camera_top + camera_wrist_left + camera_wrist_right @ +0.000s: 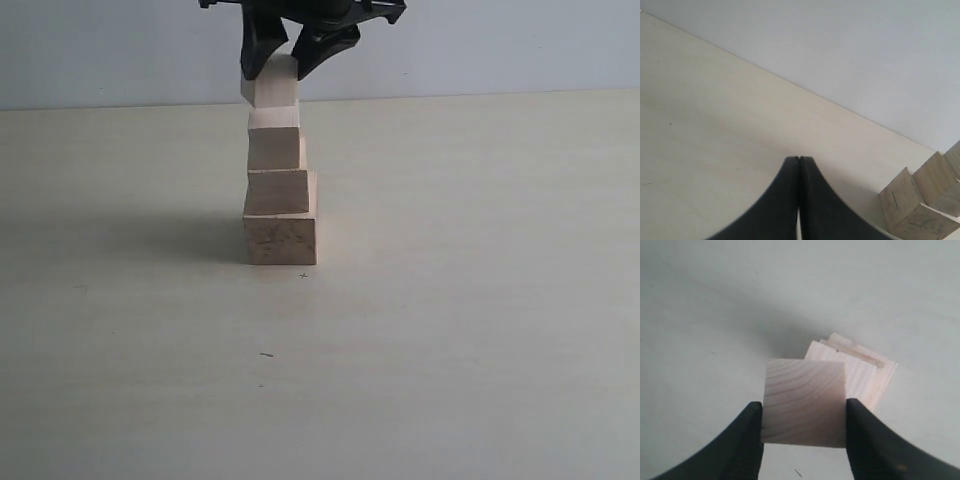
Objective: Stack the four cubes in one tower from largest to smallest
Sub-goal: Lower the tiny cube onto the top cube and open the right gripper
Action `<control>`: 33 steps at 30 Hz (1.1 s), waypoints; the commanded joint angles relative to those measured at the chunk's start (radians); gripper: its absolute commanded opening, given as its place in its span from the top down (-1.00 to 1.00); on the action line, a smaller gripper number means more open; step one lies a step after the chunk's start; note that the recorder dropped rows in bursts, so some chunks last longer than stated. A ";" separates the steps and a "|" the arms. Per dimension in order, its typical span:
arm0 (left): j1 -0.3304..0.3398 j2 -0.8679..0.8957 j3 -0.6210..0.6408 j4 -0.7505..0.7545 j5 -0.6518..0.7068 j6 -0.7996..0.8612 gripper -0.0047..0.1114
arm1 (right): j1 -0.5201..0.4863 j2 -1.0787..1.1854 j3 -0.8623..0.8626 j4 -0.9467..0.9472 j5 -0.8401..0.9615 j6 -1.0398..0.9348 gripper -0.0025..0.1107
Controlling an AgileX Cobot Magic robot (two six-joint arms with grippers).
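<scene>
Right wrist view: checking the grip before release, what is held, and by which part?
The smallest cube, clamped on opposite side faces between the fingers of the right gripper.
</scene>
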 commanded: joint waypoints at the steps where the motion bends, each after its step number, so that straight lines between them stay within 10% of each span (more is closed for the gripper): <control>1: -0.007 -0.007 0.003 0.004 0.006 0.005 0.92 | 0.049 -0.004 -0.006 -0.133 -0.072 0.123 0.39; 9: -0.007 -0.012 0.003 0.004 0.010 0.005 0.92 | 0.164 0.001 -0.006 -0.452 -0.068 0.408 0.39; 33: -0.007 -0.016 0.003 0.004 0.012 0.001 0.92 | 0.175 0.059 -0.006 -0.439 -0.023 0.516 0.39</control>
